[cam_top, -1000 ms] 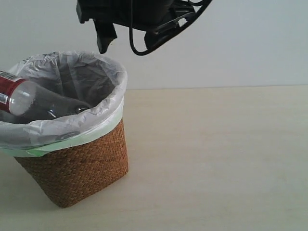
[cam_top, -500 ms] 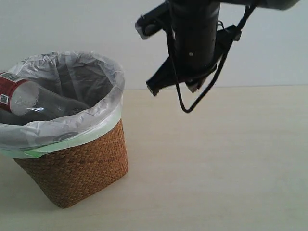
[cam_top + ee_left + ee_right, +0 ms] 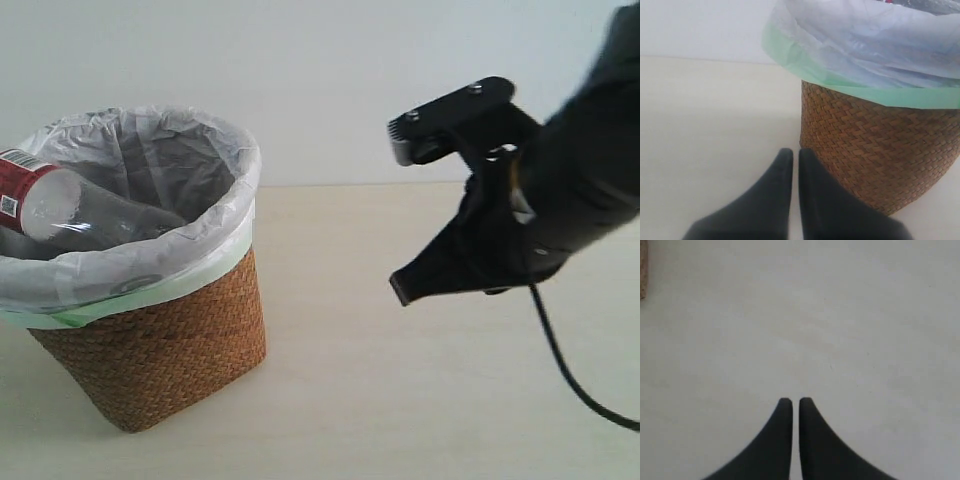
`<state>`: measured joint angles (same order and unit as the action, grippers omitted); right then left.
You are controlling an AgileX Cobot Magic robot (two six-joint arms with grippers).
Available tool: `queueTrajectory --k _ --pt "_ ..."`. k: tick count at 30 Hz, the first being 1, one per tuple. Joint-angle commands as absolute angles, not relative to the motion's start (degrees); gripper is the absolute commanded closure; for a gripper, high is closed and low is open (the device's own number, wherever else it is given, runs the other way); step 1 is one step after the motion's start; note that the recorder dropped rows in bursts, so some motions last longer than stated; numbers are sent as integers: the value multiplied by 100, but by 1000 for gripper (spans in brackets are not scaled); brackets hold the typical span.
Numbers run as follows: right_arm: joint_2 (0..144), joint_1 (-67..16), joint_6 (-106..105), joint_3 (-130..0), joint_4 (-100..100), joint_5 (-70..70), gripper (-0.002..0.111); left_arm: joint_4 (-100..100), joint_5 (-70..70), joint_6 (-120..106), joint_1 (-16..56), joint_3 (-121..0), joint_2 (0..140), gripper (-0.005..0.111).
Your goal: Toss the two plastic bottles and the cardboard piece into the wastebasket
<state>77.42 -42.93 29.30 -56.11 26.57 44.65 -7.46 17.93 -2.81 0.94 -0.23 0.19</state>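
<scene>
**Exterior, left wrist and right wrist views of one moment.** Toward the left edge of the counter (image 3: 400,400) stands the wastebasket (image 3: 170,350), a brown woven tub that widens upward and leans slightly. Its rim is wrapped by a pale bag (image 3: 200,150) with a green hem.

A clear bottle (image 3: 70,210) with a red label lies slanted inside the bag. Its labelled end rises above the rim on the side nearest the left edge, and its other end sinks toward the middle of the bag. What lies deeper in the bag is too dark to identify.

The left fingers (image 3: 782,167) show only in the left wrist view. They are pressed together, with a hairline seam between them. Their tips are well above the counter, just beside the wastebasket's woven wall; whether they touch it cannot be judged.

Toward the right edge, the right arm (image 3: 590,170) hangs above the counter, well apart from the wastebasket. The right fingers (image 3: 440,270) point down and toward the left edge. In the right wrist view these fingers (image 3: 782,420) are pressed together on nothing, over plain counter, and a sliver of woven wall shows at the margin of that view.

A black cable (image 3: 570,375) trails from the arm toward the near right corner. The far edge of the counter meets a plain pale wall (image 3: 350,80).
</scene>
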Motion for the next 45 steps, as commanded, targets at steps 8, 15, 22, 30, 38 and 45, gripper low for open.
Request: queueTrajectory --k 8,15,22,30,38,45 --pt "4895 -4284 3904 -4248 2568 4684 107 -729 1774 -252 91 0 0 103" --pt "3802 -4284 3904 -4248 2579 4743 107 -729 1774 -252 91 0 0 103" --pt "3201 -4284 3892 -4248 2591 4755 107 -729 1774 -252 91 0 0 103" --pt "2975 -4036 3879 -3652 2809 2822 107 -729 1774 -252 91 0 0 103" --pt "2581 -2352 4307 -1570 2759 -807 107 -729 1774 -252 91 0 0 103" --pt "1157 -1856 4624 -581 2759 -844 107 -729 1774 -252 91 0 0 103"
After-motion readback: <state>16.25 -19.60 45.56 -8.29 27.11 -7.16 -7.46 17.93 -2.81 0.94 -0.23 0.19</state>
